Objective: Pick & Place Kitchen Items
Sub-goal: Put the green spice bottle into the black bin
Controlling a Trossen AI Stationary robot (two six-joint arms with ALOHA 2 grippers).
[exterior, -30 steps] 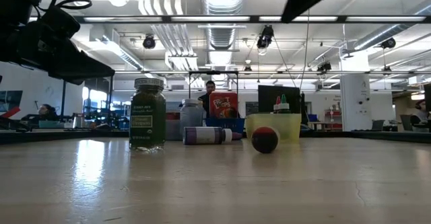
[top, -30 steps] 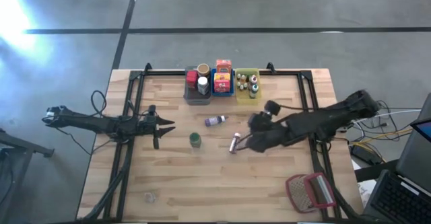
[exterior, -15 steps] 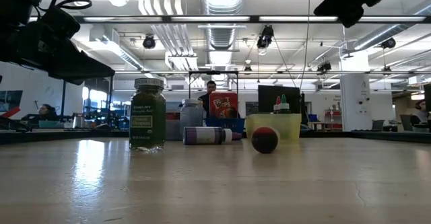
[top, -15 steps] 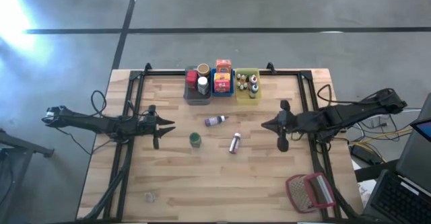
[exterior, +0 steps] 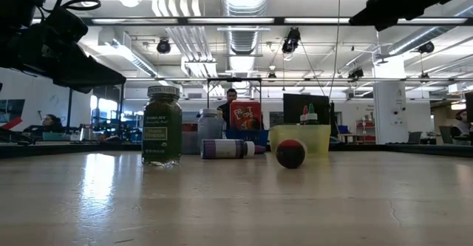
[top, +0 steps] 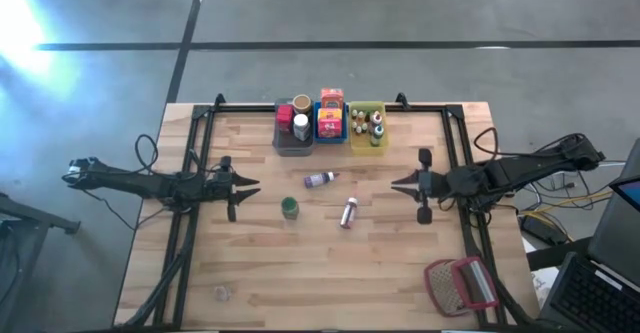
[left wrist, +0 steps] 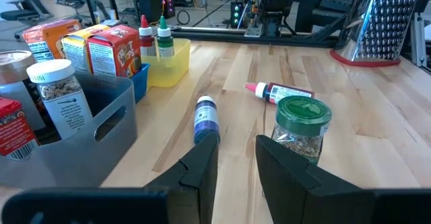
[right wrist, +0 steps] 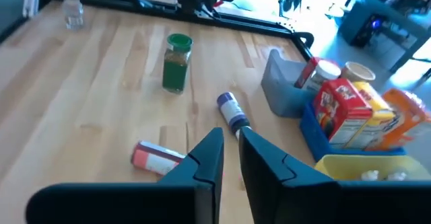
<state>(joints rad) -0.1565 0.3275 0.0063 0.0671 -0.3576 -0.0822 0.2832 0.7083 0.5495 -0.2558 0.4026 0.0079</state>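
A green-lidded jar (top: 289,208) stands upright on the wooden table (top: 250,263). A purple-labelled bottle (top: 320,180) and a red-capped bottle (top: 349,212) lie on their sides near it. My left gripper (top: 250,185) hovers at the left of the jar, its fingers (left wrist: 202,163) a little apart with nothing between them. My right gripper (top: 400,184) hovers to the right of the red-capped bottle (right wrist: 158,158), fingers (right wrist: 209,153) nearly together and empty. Both point level toward the table's middle.
At the far edge stand a grey bin (top: 293,133), a blue bin (top: 331,123) and a yellow bin (top: 367,126), all holding small groceries. A red-framed mesh grater (top: 462,285) lies at the near right. A small clear thing (top: 222,293) sits near left.
My right gripper has drawn back from beside the red-capped bottle toward the table's right edge and has levelled out. The bottle lies where it was. My left arm has kept still.
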